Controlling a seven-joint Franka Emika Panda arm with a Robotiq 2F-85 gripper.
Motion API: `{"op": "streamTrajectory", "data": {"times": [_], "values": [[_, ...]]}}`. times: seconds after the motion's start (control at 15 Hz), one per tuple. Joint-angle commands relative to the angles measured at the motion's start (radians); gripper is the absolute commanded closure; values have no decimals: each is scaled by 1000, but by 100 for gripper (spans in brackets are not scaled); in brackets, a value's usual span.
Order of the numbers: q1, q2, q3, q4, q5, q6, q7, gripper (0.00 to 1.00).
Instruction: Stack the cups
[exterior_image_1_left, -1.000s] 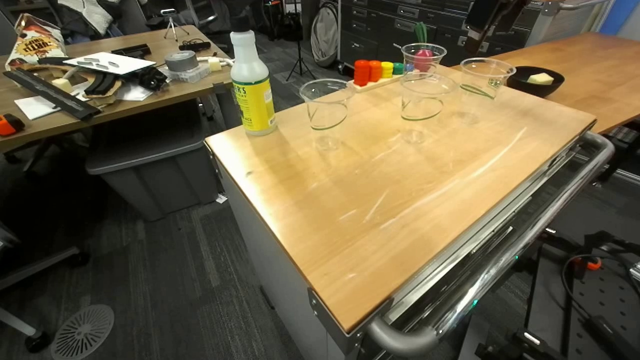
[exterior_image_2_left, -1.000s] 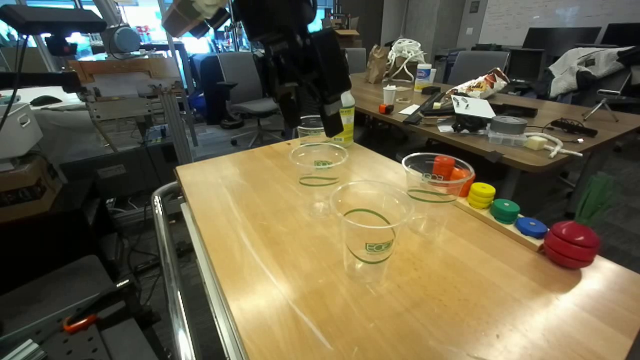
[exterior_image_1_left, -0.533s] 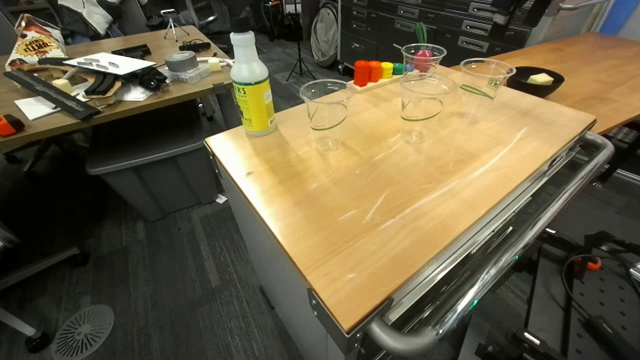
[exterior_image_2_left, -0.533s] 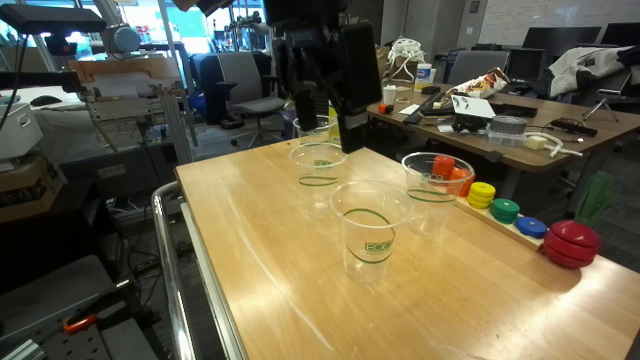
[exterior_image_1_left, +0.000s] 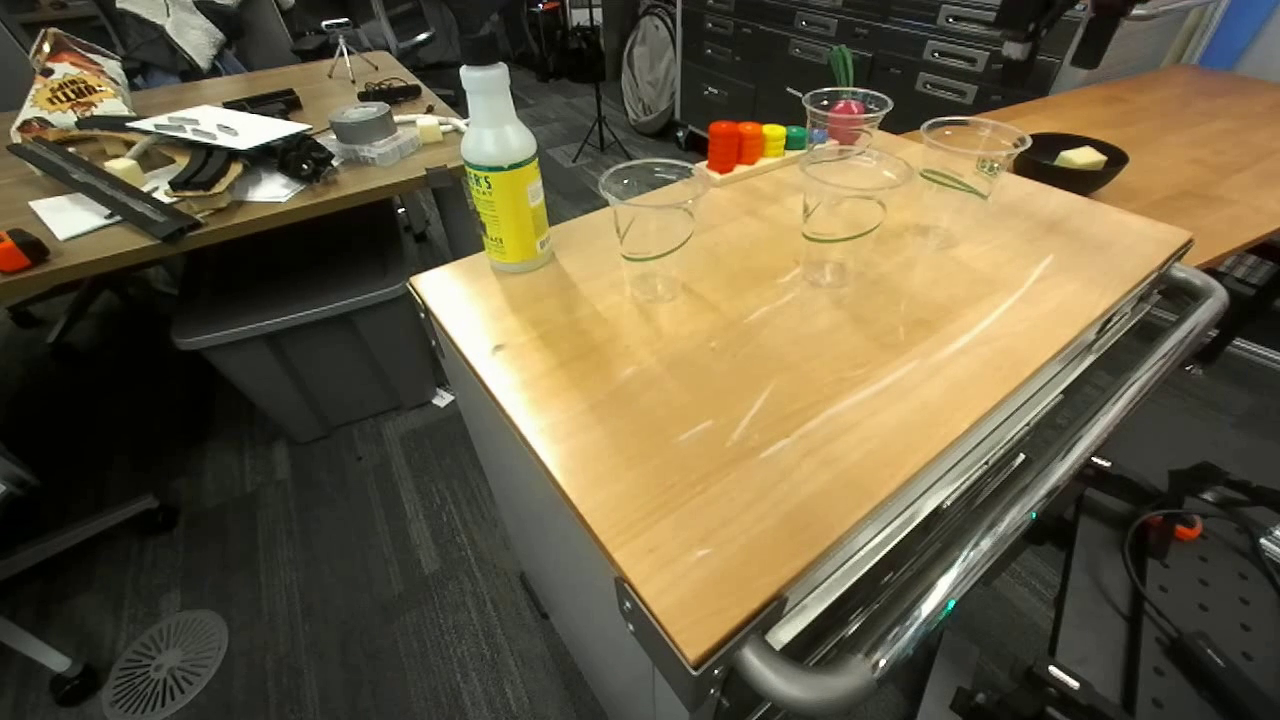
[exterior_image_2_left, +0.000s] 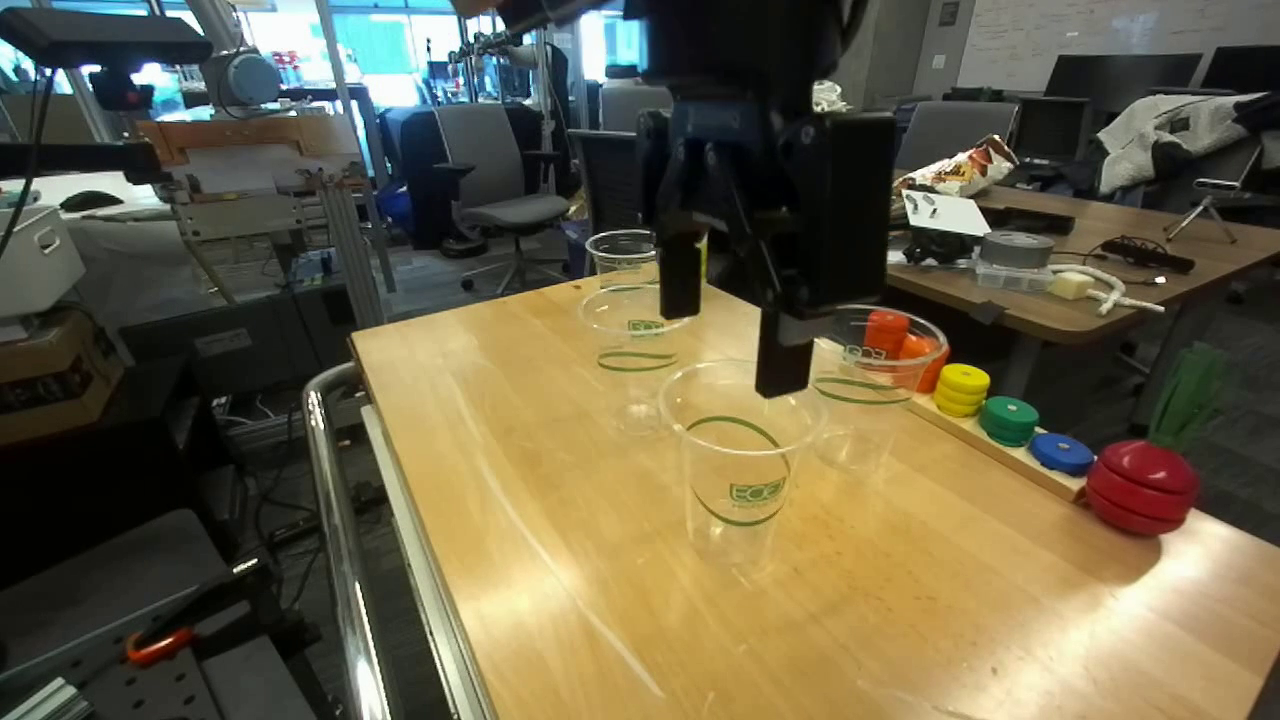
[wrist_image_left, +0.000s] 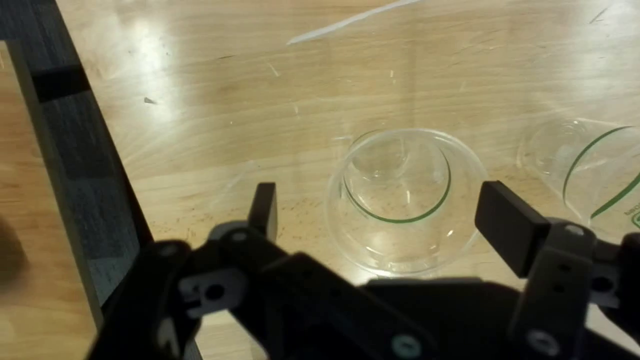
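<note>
Several clear plastic cups stand upright and apart on the wooden cart top. In an exterior view they are the nearest cup (exterior_image_2_left: 757, 493), a middle cup (exterior_image_2_left: 637, 350), a cup by the toy (exterior_image_2_left: 862, 385) and a far cup (exterior_image_2_left: 622, 255). They also show in an exterior view as a cup by the bottle (exterior_image_1_left: 655, 225), a middle cup (exterior_image_1_left: 845, 220), a cup by the bowl (exterior_image_1_left: 965, 170) and a back cup (exterior_image_1_left: 825, 105). My gripper (exterior_image_2_left: 733, 325) is open and empty above the nearest cup. In the wrist view one cup (wrist_image_left: 397, 220) appears between the fingers, another (wrist_image_left: 580, 160) at right.
A white-and-yellow spray bottle (exterior_image_1_left: 510, 205) stands at the cart's edge. A toy with coloured discs (exterior_image_2_left: 1010, 422) and a red toy (exterior_image_2_left: 1140, 488) line another side. A black bowl (exterior_image_1_left: 1070, 175) sits on the adjoining table. A metal rail (exterior_image_1_left: 1000, 525) runs along the cart.
My open gripper has moved right and lower in an exterior view, from near the far cups to above the nearest cup. The cups have not moved.
</note>
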Motion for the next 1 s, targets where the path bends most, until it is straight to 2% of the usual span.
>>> {"op": "streamTrajectory", "data": {"times": [0.0, 0.27, 0.33, 0.4, 0.53, 0.93], "values": [[-9, 133, -10, 108, 31, -56, -24, 0], [-15, 211, -18, 137, 41, -65, -37, 0], [-18, 226, -20, 142, 47, -62, -38, 5], [-21, 235, -23, 143, 57, -59, -38, 26], [-31, 242, -30, 135, 87, -38, -32, 30], [-55, 202, -52, 89, 253, 18, -67, 78]]}}
